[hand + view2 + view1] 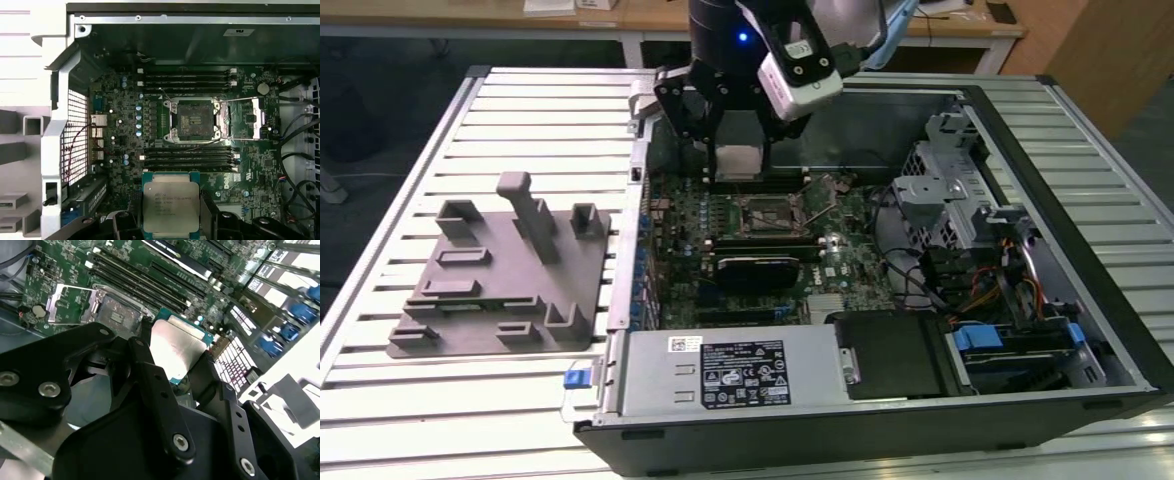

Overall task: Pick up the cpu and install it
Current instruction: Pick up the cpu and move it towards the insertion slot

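cpu hangs above the motherboard, near its open socket. I have it pinched by two opposite edges in my gripper, fingers set wide. I judge it light, stiff and thin, with a delicate underside, so the edges are the only safe hold.

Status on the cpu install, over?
Arm's gripper shut on cpu. Held above motherboard, not yet in socket. Socket cover open, nothing seen blocking it.
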{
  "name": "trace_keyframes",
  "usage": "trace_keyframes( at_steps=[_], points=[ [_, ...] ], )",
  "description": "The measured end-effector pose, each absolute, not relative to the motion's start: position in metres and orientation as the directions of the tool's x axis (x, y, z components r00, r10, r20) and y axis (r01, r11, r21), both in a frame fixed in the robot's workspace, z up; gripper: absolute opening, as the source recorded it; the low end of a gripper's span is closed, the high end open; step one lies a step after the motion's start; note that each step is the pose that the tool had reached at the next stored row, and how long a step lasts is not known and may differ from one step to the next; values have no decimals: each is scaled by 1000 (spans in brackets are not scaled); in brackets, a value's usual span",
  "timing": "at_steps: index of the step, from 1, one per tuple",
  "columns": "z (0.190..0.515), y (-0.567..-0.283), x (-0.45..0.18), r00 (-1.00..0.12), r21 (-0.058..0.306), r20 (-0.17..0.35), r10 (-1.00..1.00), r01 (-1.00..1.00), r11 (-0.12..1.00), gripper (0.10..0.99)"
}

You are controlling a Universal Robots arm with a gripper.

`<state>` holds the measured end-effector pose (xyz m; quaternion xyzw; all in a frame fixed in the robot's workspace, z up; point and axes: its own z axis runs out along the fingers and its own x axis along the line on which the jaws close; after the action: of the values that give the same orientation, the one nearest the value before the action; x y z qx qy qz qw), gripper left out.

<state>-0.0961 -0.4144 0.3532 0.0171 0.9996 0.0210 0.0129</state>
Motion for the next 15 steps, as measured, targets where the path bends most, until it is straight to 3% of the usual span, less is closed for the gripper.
trace_keyframes(
  at_steps=[15],
  points=[
    [331, -413, -73, -999, 40, -19, 35, 34, 999, 541]
  ],
)
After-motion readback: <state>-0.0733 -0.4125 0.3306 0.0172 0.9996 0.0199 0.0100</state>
